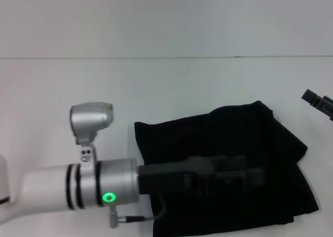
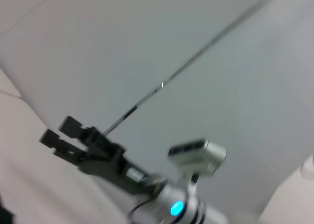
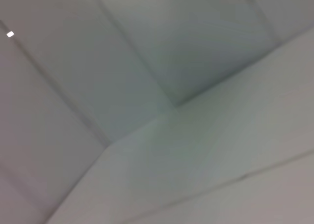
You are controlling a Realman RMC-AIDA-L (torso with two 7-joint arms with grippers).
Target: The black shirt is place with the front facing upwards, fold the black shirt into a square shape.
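The left arm (image 1: 78, 187) was white, then silver, with 3 black rings, a green light and a thin grey cable. A silver camera (image 1: 92, 120) sat on its wrist. Both grippers were black.

A plain white table (image 1: 171, 86) filled the space, with one thin dark seam across it, evenly lit

The left gripper (image 1: 250, 177) merges black on black with the black shirt (image 1: 229, 138) beneath it, so its fingers cannot be made out, while the right gripper (image 1: 318, 103) is cut off by the head view's right edge.
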